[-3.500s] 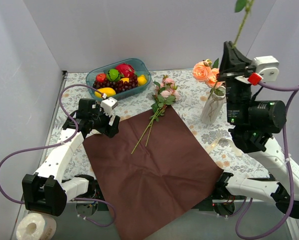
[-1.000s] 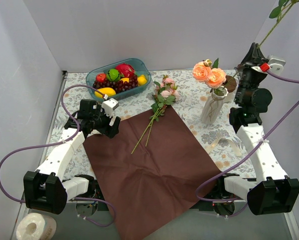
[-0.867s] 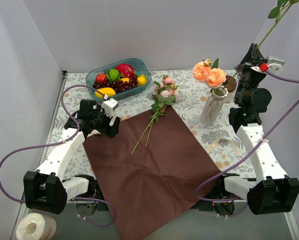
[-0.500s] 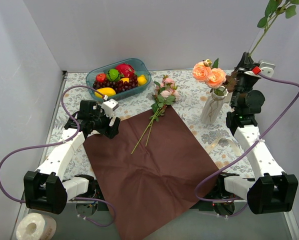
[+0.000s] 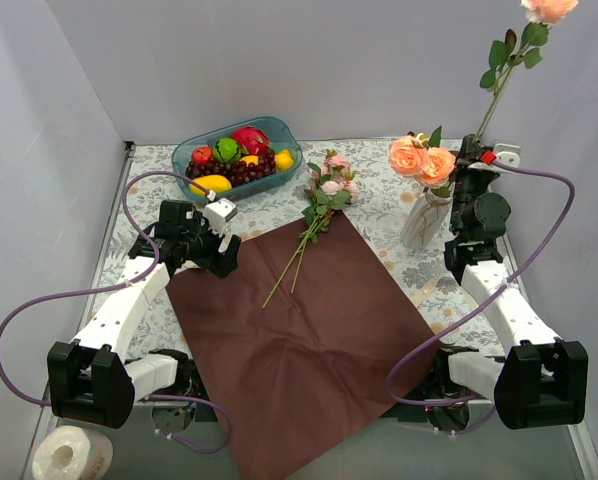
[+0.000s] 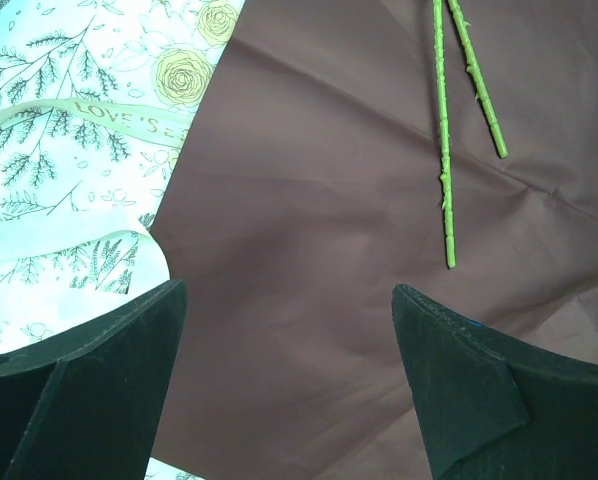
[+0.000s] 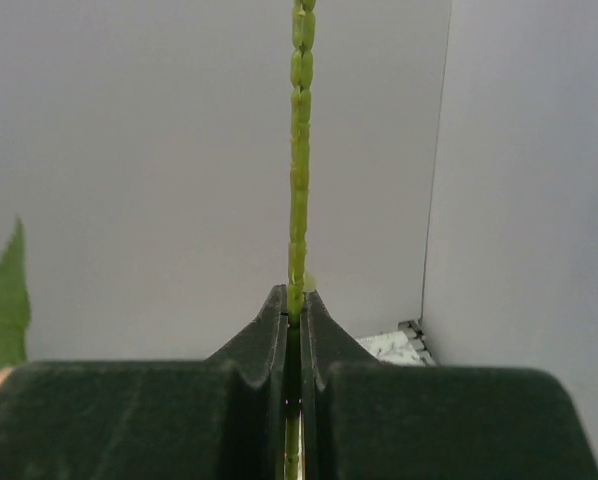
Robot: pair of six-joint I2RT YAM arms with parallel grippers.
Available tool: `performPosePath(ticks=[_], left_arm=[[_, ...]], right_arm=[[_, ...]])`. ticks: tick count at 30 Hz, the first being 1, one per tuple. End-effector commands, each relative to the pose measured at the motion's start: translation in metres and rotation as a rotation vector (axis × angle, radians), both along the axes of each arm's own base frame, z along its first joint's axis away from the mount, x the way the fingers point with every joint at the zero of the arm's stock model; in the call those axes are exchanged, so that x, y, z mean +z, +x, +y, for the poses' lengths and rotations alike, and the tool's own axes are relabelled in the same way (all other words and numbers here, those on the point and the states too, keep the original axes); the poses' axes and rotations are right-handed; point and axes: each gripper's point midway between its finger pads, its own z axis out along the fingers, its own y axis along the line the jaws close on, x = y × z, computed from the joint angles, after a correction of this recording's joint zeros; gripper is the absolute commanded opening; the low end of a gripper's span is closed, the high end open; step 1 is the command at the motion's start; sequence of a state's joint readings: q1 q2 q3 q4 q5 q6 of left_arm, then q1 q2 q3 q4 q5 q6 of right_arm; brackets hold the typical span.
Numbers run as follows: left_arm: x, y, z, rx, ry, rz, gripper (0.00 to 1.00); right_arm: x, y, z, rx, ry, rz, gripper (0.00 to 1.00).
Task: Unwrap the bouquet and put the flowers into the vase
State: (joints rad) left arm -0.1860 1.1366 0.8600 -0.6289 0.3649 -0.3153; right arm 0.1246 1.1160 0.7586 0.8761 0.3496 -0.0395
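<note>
Right end effector (image 5: 472, 150) grips a rose (image 5: 500, 52) beside the vase (image 5: 424, 218).

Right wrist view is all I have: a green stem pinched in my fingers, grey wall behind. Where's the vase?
Observer: The vase stands just left of the right gripper that holds your stem.
Operator: Anything in it already?
Observer: Two peach roses.
Operator: What's left to move?
Observer: Two pink-flowered stems lie across the far edge of the paper.
</note>
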Motion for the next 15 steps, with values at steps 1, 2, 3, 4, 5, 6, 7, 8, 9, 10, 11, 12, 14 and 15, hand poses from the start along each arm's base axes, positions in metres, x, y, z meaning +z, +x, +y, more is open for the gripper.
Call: performPosePath(ticks=[1, 2, 3, 4, 5, 6, 7, 8, 9, 10, 11, 12, 14, 15], left_arm=[[0.023, 0.004, -0.004, -0.008, -0.035, -0.047, 0.84], [0.025, 0.005, -0.005, -0.009, -0.037, -0.053, 0.84], [0.025, 0.005, -0.006, -0.011, -0.041, -0.048, 0.84], [0.025, 0.005, -0.006, -0.007, -0.044, -0.044, 0.84], [0.027, 0.006, -0.006, -0.007, -0.047, -0.049, 0.84], [0.028, 0.006, -0.007, -0.008, -0.050, -0.049, 0.84], [0.029, 0.006, -0.007, -0.008, -0.050, -0.049, 0.84], [0.030, 0.006, -0.007, -0.007, -0.050, -0.055, 0.84], [0.030, 0.006, -0.007, -0.008, -0.049, -0.055, 0.84], [0.031, 0.006, -0.006, -0.005, -0.046, -0.057, 0.84], [0.031, 0.005, -0.005, -0.007, -0.043, -0.061, 0.84], [0.031, 0.005, -0.005, -0.007, -0.041, -0.062, 0.84], [0.031, 0.005, -0.005, -0.007, -0.041, -0.062, 0.84], [0.031, 0.005, -0.005, -0.008, -0.040, -0.063, 0.84]], right_arm=[[-0.010, -0.010, 0.007, 0.053, -0.004, 0.009, 0.01], [-0.019, -0.009, 0.009, 0.065, -0.011, 0.039, 0.10], [-0.023, -0.008, 0.014, 0.086, -0.024, 0.058, 0.15], [-0.024, -0.009, 0.014, 0.092, -0.028, 0.064, 0.20], [-0.025, -0.010, 0.015, 0.095, -0.029, 0.066, 0.33], [-0.022, -0.012, 0.014, 0.090, -0.026, 0.048, 0.38], [-0.021, -0.014, 0.014, 0.091, -0.028, 0.042, 0.43], [-0.018, -0.014, 0.014, 0.092, -0.031, 0.036, 0.54], [-0.014, -0.014, 0.015, 0.094, -0.033, 0.028, 0.59], [-0.008, -0.013, 0.016, 0.098, -0.034, 0.017, 0.62], [-0.004, -0.012, 0.016, 0.095, -0.048, 0.014, 0.67], [-0.002, -0.011, 0.016, 0.095, -0.048, 0.016, 0.69], [0.005, -0.012, 0.014, 0.086, -0.041, 0.008, 0.72], [0.006, -0.013, 0.013, 0.081, -0.039, 0.009, 0.73]])
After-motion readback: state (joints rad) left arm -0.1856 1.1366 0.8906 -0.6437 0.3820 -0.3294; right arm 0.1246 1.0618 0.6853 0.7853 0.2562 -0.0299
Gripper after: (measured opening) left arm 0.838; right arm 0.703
